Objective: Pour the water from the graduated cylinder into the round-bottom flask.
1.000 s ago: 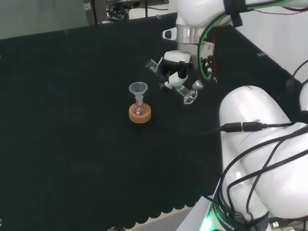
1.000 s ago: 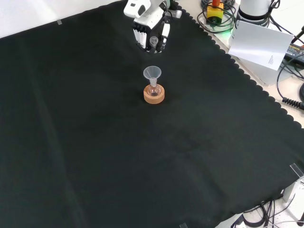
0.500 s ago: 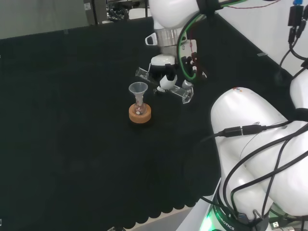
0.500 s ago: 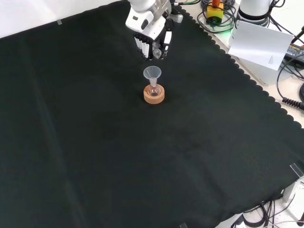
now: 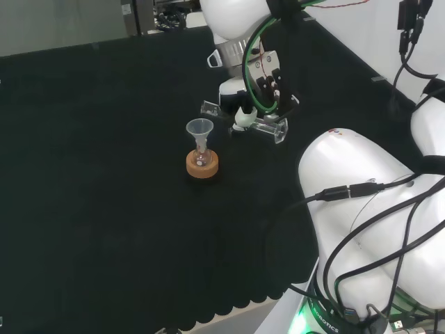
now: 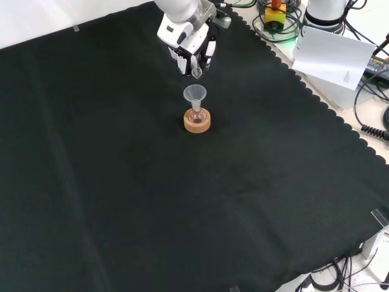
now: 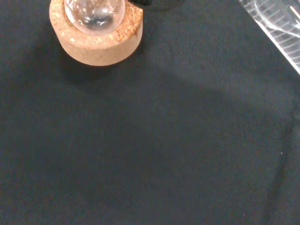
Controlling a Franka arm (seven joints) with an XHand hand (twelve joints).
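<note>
Looking over the arm in the head view, you find the round-bottom flask [image 5: 201,157] seated in its cork ring [image 5: 202,165] on the black cloth [image 5: 97,174], a clear funnel [image 5: 199,129] standing in its neck. Your hand [image 5: 240,104] hangs just to the right of the funnel and a little above it, apart from it. Its fingers are curled around the graduated cylinder [image 5: 245,120], which lies nearly level: the mouth points left toward the funnel's rim, the foot sticks out to the right.

From the front, your hand [image 6: 189,53] sits above the funnel [image 6: 195,93], with the cylinder's mouth [image 6: 197,72] just over the funnel, not touching it.

Past the palm you see the flask's bulb [image 7: 94,13] in the cork ring [image 7: 98,40] and a stretch of the cylinder's marked wall [image 7: 276,23]. You cannot tell how much water either vessel holds.
</note>
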